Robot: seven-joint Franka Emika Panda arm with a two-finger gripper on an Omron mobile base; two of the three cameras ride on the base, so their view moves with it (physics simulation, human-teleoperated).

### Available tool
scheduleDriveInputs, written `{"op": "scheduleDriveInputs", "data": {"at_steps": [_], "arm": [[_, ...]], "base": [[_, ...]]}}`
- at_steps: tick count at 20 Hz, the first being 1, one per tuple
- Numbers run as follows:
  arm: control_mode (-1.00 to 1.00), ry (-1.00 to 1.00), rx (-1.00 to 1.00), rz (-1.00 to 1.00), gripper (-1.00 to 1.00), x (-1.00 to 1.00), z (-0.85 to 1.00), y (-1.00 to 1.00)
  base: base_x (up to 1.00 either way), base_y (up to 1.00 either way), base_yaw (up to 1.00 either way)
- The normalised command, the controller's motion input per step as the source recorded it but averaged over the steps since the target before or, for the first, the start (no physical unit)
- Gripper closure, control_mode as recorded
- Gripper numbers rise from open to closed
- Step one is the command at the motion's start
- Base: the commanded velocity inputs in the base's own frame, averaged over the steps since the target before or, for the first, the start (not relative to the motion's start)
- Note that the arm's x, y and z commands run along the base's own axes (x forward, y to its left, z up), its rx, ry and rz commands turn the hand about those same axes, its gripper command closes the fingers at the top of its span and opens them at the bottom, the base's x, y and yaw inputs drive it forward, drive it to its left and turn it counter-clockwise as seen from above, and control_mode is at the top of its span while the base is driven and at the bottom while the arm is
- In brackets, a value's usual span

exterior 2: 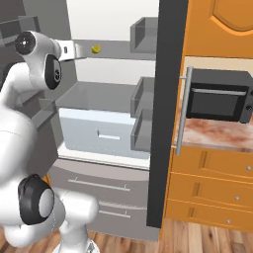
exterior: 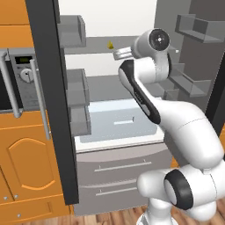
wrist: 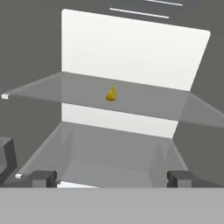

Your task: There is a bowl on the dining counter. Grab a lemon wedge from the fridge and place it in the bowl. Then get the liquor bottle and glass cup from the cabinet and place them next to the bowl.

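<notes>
Fridge interior w/ both doors swung open. Lemon wedge (wrist: 112, 94) resting mid-way along upper glass shelf (wrist: 148, 103), nearer front edge than white back wall. Gripper (wrist: 112, 176) level w/ shelf front, jaws spread wide, empty, well short of wedge. Clear crisper drawer (exterior: 118, 121) below.

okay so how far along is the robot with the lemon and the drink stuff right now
Early. Done: the fridge stands open and the arm reaches inside. In hand: the open gripper is empty, aimed at the lemon wedge, which sits untouched on a shelf. Left: grasp the wedge, carry it to the bowl, then fetch the bottle and glass.
</notes>
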Motion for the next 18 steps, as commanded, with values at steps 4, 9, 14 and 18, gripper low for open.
{"op": "scheduleDriveInputs", "data": {"at_steps": [4,9,14,18], "arm": [[-1.0,0.0,0.0,0.0,-1.0,0.0,-0.06,-0.19],[-1.0,0.0,0.0,0.0,-1.0,0.0,0.0,-0.07],[-1.0,0.0,0.0,0.0,-1.0,0.04,0.0,-0.04],[1.0,0.0,0.0,0.0,-1.0,0.08,0.0,0.0]], "base": [[0.0,0.0,0.0],[0.0,0.0,0.0],[0.0,0.0,0.0],[0.43,0.1,0.0]]}}
